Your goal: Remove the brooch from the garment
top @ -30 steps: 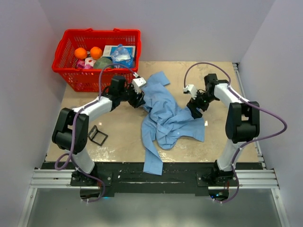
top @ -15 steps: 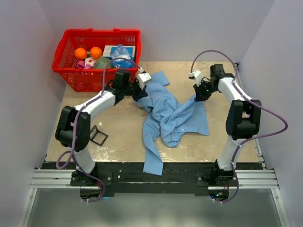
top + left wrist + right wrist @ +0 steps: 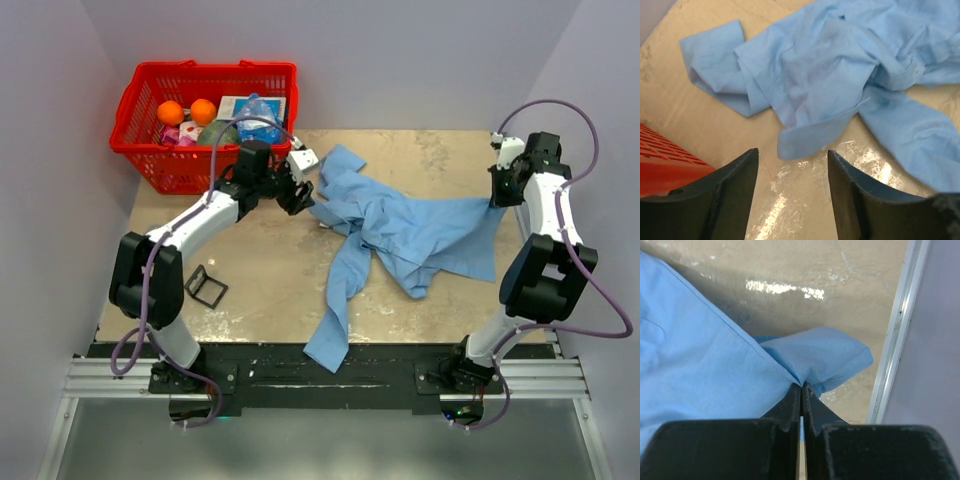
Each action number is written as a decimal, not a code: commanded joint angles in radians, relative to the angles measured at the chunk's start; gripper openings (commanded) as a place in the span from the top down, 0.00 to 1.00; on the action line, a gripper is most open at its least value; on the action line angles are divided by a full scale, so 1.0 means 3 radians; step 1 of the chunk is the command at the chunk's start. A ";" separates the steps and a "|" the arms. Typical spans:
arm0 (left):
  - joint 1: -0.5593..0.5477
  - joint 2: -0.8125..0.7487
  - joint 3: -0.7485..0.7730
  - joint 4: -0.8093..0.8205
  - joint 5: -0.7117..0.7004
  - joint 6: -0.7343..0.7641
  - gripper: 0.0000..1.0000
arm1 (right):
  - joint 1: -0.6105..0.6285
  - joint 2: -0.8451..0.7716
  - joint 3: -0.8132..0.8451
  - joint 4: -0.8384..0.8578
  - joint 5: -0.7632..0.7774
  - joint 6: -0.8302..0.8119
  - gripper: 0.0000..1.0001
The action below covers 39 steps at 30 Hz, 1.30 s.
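Your right fingers (image 3: 801,386) are pressed together, clamped on a fold of the garment (image 3: 700,370) at the tabletop's 2 o'clock edge, close to the side rail. From that pinch the light blue shirt (image 3: 420,230) stretches back across the tabletop (image 3: 250,270) toward the centre, and one sleeve trails to 6 o'clock over the near edge. Your left fingers (image 3: 792,152) stand apart and hold nothing. They sit at about 11 o'clock from the centre, and a loose flap of the shirt (image 3: 820,65) lies just beyond their tips at 12 o'clock, not touching them. The brooch cannot be made out in any view among the folds.

The red basket (image 3: 215,67) sits in the 10 o'clock corner, just behind your left gripper (image 3: 295,190). It holds two oranges (image 3: 171,111), a crinkled blue bag (image 3: 258,118) and some smaller packets. A black square frame (image 3: 207,286) lies flat at 8 o'clock, well apart from the shirt.
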 commanded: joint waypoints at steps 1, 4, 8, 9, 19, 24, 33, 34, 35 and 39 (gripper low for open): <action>-0.0059 0.0284 0.0150 -0.0045 -0.0049 -0.0071 0.31 | 0.0105 -0.0270 0.0050 0.0181 0.0073 0.0403 1.00; -0.0064 0.0534 0.0226 0.0057 -0.0054 -0.0182 0.23 | 0.0110 -0.0240 0.0106 0.0124 -0.0209 0.0341 1.00; -0.0064 0.0939 0.0619 0.0093 0.0176 -0.0489 0.15 | 0.0110 -0.0097 0.0163 0.0083 -0.0210 0.0331 1.00; -0.0069 0.1010 0.0686 0.0123 0.0313 -0.0571 0.12 | 0.0105 -0.0097 0.0163 0.0083 -0.0210 0.0331 1.00; -0.0166 0.1573 0.1325 -0.0162 0.0391 -0.0547 0.71 | 0.0110 -0.0061 0.0214 0.0088 -0.0307 0.0341 1.00; -0.0115 0.1375 0.1744 -0.0705 0.0519 -0.0306 1.00 | 0.0105 0.0041 0.0611 0.0109 -0.0307 0.0346 1.00; 0.0100 0.0450 0.2880 -0.0792 0.0034 0.0833 1.00 | 0.0105 -0.0035 0.1523 0.0460 -0.0363 0.0479 1.00; 0.0100 0.0393 0.2880 -0.0827 -0.0007 0.1148 1.00 | 0.0105 -0.0081 0.1523 0.0527 -0.0338 0.0550 1.00; 0.0100 0.0342 0.2880 -0.0868 -0.0099 0.1323 1.00 | 0.0110 -0.0127 0.1513 0.0599 -0.0332 0.0586 1.00; 0.0100 0.0107 0.2886 -0.1175 -0.0268 0.1979 1.00 | 0.0105 -0.0484 0.1238 0.0916 -0.0210 0.0653 1.00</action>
